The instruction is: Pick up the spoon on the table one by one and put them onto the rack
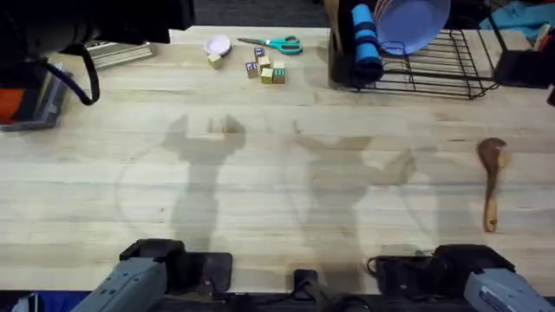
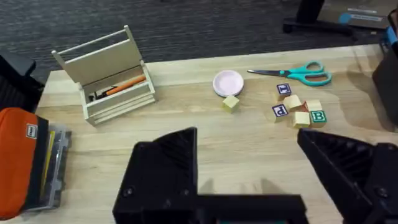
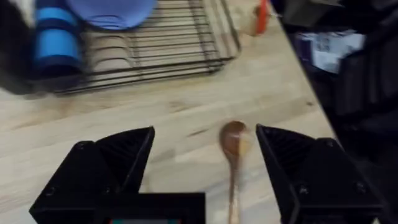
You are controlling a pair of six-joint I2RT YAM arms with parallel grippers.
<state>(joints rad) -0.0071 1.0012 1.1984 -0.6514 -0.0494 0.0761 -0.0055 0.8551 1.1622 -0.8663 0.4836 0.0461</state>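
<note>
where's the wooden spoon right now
In the overhead view the spoon lies flat on the table at the far right, in front of the rack, bowl end toward it.

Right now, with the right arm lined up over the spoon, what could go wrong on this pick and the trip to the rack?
The spoon lies flat on the table, and its slim handle may slip out of the open right gripper or pivot as it closes. The rack already holds a purple plate and a blue cup, so a careless drop could knock them. The spoon also sits near the table's right edge and could get pushed off.
</note>
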